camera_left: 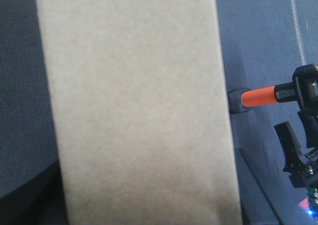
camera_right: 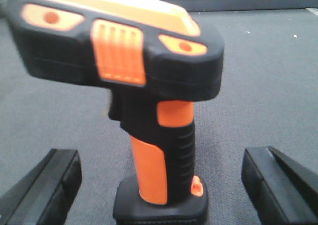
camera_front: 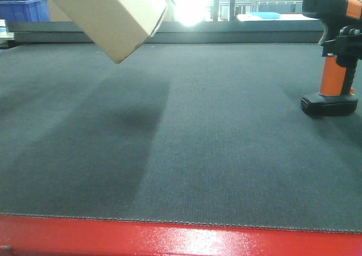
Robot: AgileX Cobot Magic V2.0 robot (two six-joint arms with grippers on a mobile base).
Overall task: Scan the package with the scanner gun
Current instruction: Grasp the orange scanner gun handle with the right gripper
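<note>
Two things concern us: the box (camera_front: 107,16) and the scanner (camera_front: 334,52). We see the box up off the surface (camera_front: 198,154), high at the left of the front view, tilted with one corner lowest. In the left wrist view its long axis runs top to bottom. The scanner stands upright on its base at the right, well apart from the box, handle vertical, head pointing left. The right gripper (camera_right: 159,160) has its jaws released, spread wide either side of the handle without touching it. The left gripper has its jaws closed on the box.
</note>
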